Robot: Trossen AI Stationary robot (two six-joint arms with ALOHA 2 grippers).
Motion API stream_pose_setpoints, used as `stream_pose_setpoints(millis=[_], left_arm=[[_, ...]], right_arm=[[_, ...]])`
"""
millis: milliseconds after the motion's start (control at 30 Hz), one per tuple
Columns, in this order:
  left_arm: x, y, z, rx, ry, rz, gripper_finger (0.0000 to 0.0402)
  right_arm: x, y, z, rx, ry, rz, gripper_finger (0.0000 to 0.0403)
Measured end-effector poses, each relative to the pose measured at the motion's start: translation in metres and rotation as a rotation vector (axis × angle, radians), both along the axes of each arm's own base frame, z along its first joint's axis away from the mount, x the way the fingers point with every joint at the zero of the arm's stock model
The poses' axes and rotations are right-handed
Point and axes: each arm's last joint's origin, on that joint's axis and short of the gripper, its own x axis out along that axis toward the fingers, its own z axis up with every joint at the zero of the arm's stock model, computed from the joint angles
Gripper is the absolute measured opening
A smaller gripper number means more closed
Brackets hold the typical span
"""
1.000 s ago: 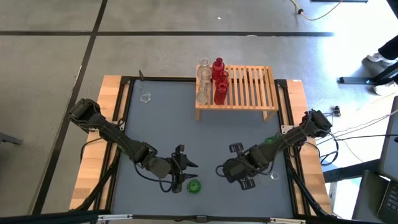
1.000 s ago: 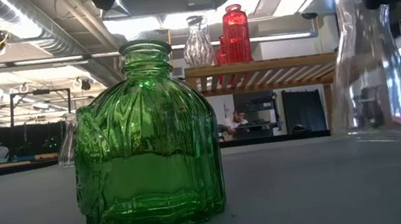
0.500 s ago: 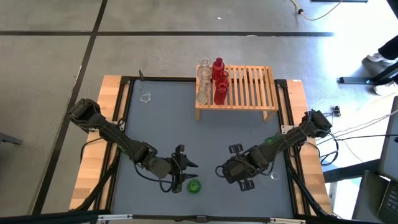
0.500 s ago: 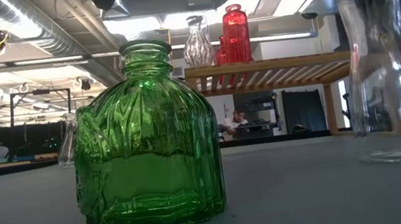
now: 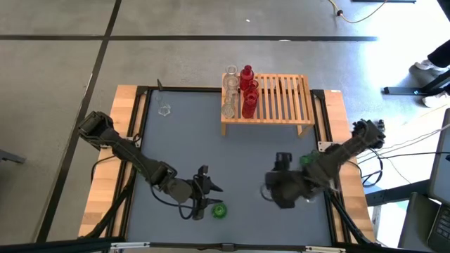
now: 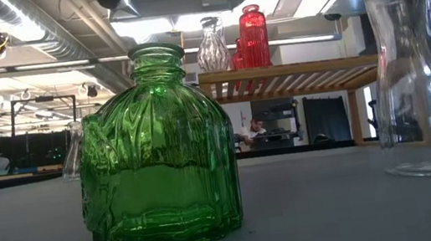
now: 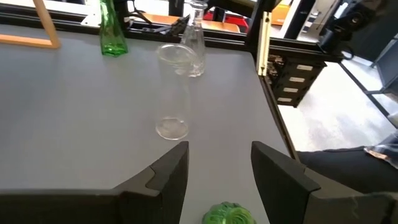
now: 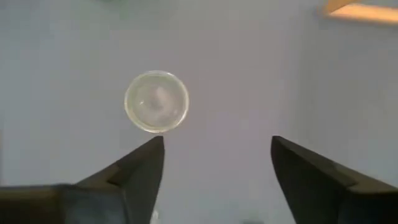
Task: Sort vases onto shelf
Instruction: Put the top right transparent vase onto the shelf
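A squat green vase point(image 6: 156, 150) stands on its base near the table's front edge. My left gripper point(image 7: 217, 171) hovers open just above and behind it point(image 5: 213, 195), touching nothing. To its right a tall clear vase point(image 6: 415, 67) stands upright on the table. My right gripper point(image 8: 214, 165) hangs open above that vase's round mouth point(image 8: 157, 101), pointing steeply down point(image 5: 273, 186). The shelf point(image 5: 278, 98) at the far side carries three red vases point(image 5: 247, 90) and three clear ones point(image 5: 230, 91) along its left end.
A clear vase point(image 5: 164, 109) stands alone at the far left of the mat. A slim green vase point(image 5: 307, 160) and another clear one point(image 7: 194, 37) stand by the right arm. The shelf's right slats point(image 5: 292, 95) are bare. Pale wooden borders point(image 5: 105, 176) flank the mat.
My right gripper has opened, let go of the tall clear vase, risen, and tipped to point down. The vase first shifted toward the table's near edge and now stands upright on the table by itself.
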Motion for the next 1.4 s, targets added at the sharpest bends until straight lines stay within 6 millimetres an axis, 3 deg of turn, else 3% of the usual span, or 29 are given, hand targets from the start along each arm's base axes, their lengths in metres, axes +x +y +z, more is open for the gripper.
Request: stream_pose_setpoints(millis=[200, 333, 633, 833, 1200, 1300, 1400], left_arm=[[-0.002, -0.004, 0.000, -0.001, -0.001, -0.013, 0.0167], [-0.002, -0.003, 0.000, 0.000, -0.002, -0.006, 0.0167], [-0.001, -0.002, 0.001, -0.002, -0.006, -0.003, 0.0167], [0.001, 0.001, 0.001, 0.010, -0.006, -0.004, 0.0167], [0.001, 0.001, 0.001, 0.005, -0.006, 0.000, 0.0167], [0.001, 0.001, 0.001, 0.004, -0.006, 0.000, 0.0167], [0.001, 0.001, 0.001, 0.004, -0.006, 0.000, 0.0167]], right_arm=[[-0.038, 0.016, -0.017, -0.067, -0.113, -0.042, 0.0330], [-0.049, 0.020, -0.041, -0.014, -0.169, -0.045, 0.0342], [-0.053, 0.017, -0.095, 0.109, -0.306, -0.042, 0.0344], [-0.049, 0.019, -0.126, 0.145, -0.485, 0.019, 0.0344], [-0.045, 0.012, -0.144, 0.118, -0.725, -0.012, 0.0341], [-0.045, 0.012, -0.144, 0.097, -0.733, -0.010, 0.0316], [-0.045, 0.012, -0.144, 0.093, -0.732, -0.005, 0.0264]])
